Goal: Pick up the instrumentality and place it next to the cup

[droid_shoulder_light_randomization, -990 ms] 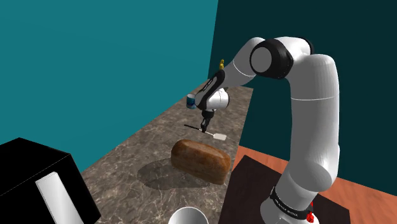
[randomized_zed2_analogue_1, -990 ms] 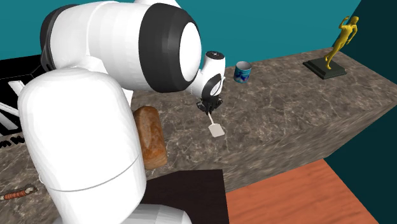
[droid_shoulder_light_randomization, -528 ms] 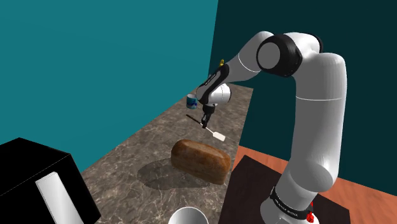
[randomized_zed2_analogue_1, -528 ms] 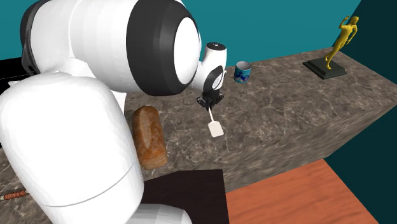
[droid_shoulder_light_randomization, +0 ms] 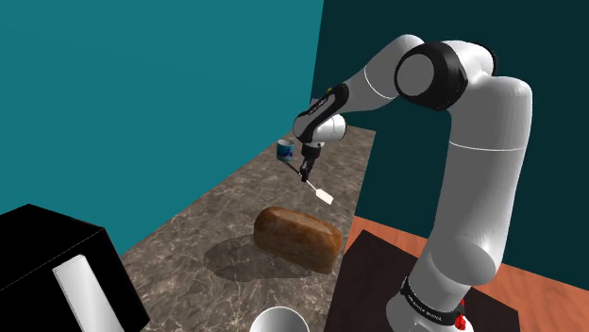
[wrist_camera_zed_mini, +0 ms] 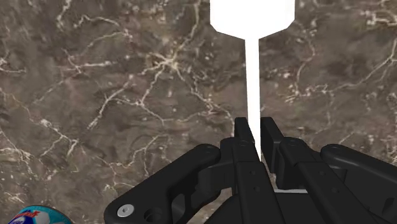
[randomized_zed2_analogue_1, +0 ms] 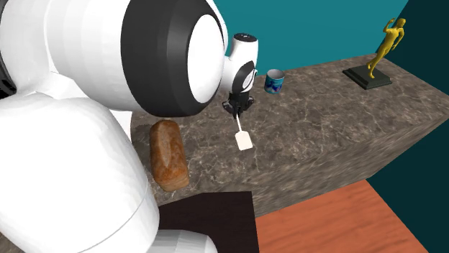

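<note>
White spatula [wrist_camera_zed_mini: 253,70]; blue cup [randomized_zed2_analogue_1: 274,81]; brown, white-veined counter [randomized_zed2_analogue_1: 324,136].

Quick tally, going round: 1 spatula [randomized_zed2_analogue_1: 244,141], white, just the one. 1 cup [randomized_zed2_analogue_1: 274,81], blue. 1 loaf of bread [randomized_zed2_analogue_1: 168,154], brown. 1 statuette [randomized_zed2_analogue_1: 385,44], gold, standing on 1 dark base [randomized_zed2_analogue_1: 367,77]. Over to the shoulder view: 1 bowl [droid_shoulder_light_randomization: 278,319], white, at the bottom edge, plus 1 black box [droid_shoulder_light_randomization: 38,255] w/ 1 white bar [droid_shoulder_light_randomization: 85,292] on its front. 1 robot arm [droid_shoulder_light_randomization: 481,170], and 1 marble-look tabletop [randomized_zed2_analogue_1: 324,136] under the lot.
</note>
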